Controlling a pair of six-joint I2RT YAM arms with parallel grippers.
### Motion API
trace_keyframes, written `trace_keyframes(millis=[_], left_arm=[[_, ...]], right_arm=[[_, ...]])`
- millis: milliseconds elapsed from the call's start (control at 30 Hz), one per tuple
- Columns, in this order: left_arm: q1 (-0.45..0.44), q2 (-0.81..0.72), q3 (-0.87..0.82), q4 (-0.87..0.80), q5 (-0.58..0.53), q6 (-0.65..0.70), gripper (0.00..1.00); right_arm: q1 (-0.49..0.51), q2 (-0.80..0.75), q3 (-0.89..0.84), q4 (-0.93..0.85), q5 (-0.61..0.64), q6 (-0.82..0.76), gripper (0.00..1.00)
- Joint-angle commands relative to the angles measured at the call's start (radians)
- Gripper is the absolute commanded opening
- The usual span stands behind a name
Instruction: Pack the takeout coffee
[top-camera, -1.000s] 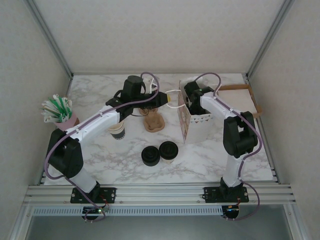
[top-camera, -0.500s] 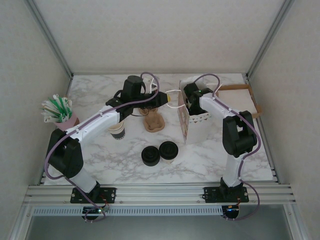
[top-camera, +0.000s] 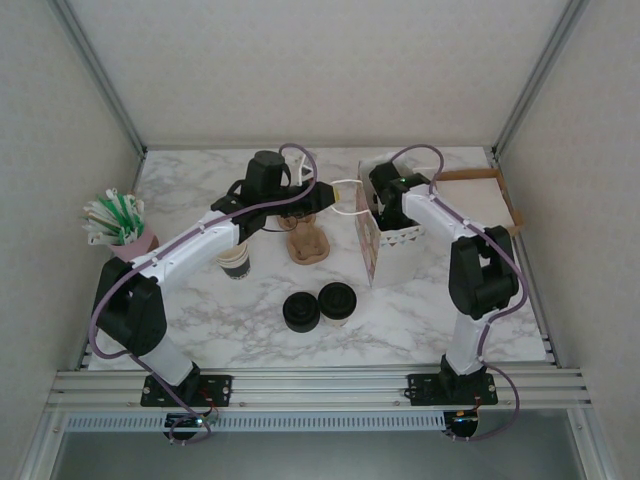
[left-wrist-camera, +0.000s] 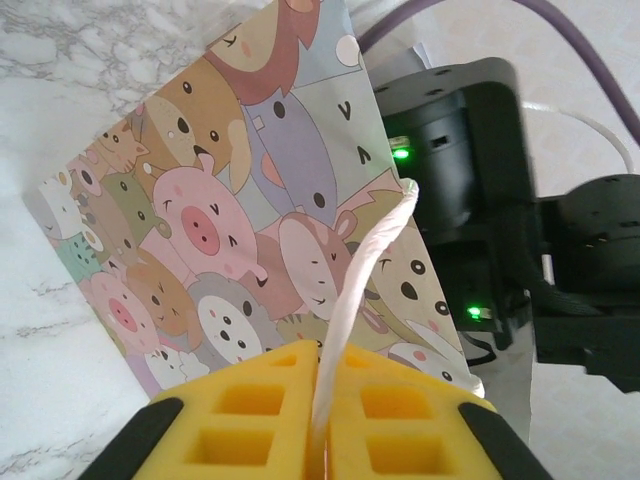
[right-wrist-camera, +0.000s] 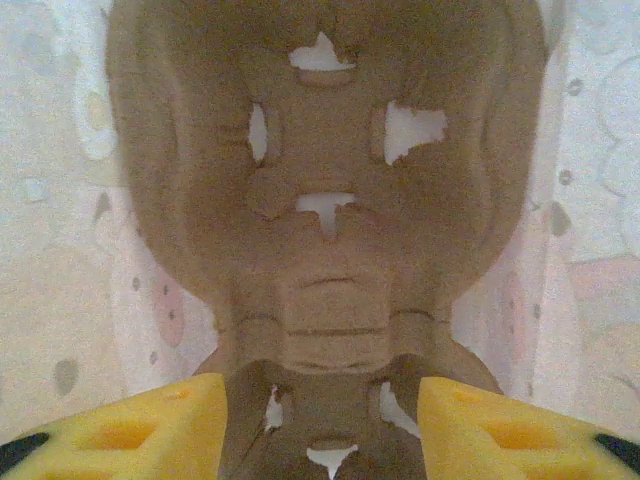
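The takeout coffee (top-camera: 337, 300), a small cup under a round black lid, stands on the marble table near the front, away from both grippers. Behind it stands a paper bag (top-camera: 372, 240) printed with cartoon animals (left-wrist-camera: 250, 230). My left gripper (left-wrist-camera: 322, 365) is shut on the bag's white handle (left-wrist-camera: 375, 255), holding it out to the left (top-camera: 340, 197). My right gripper (right-wrist-camera: 320, 400) is down in the bag's mouth (top-camera: 380, 205), open. A brown pulp cup carrier (right-wrist-camera: 325, 200) lies below it, between the spread yellow pads.
A low black pile of lids (top-camera: 301, 312) sits just left of the coffee. A second brown carrier (top-camera: 308, 243) and a stack of lidless cups (top-camera: 235, 262) lie under the left arm. A pink holder of straws (top-camera: 120, 228) stands far left, a wooden tray (top-camera: 485, 190) back right.
My right gripper's jaws have spread apart inside the bag, coming off the carrier. The left gripper has stayed pinched on the handle, and the arms have barely moved.
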Motion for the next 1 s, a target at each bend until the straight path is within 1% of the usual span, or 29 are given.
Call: trace_keyframes(millis=[0,200,300,400,533,733,833,967], left_arm=[[0.011,-0.047,0.0,0.02,-0.043,-0.001,0.11],[0.016,-0.048,-0.01,0.036,-0.069,-0.008,0.12],[0.017,-0.046,-0.01,0.048,-0.074,-0.014,0.16],[0.017,-0.045,-0.004,0.059,-0.079,-0.021,0.21],[0.017,-0.043,0.009,0.063,-0.079,-0.028,0.25],[0.016,-0.041,0.022,0.065,-0.07,-0.035,0.37],[0.014,-0.045,0.028,0.068,-0.065,-0.036,0.45],[0.01,-0.054,0.04,0.062,-0.061,-0.033,0.58]], right_arm=[[0.004,-0.056,0.04,-0.04,0.015,0.002,0.55],[0.003,-0.051,0.081,-0.06,0.03,-0.007,0.58],[0.004,-0.061,0.101,-0.069,0.027,-0.009,0.6],[0.004,-0.08,0.123,-0.084,0.028,-0.011,0.62],[0.004,-0.112,0.15,-0.104,0.037,-0.015,0.64],[0.004,-0.158,0.185,-0.124,0.033,-0.02,0.67],[0.003,-0.179,0.201,-0.132,0.031,-0.024,0.69],[0.004,-0.214,0.225,-0.134,0.026,-0.024,0.72]])
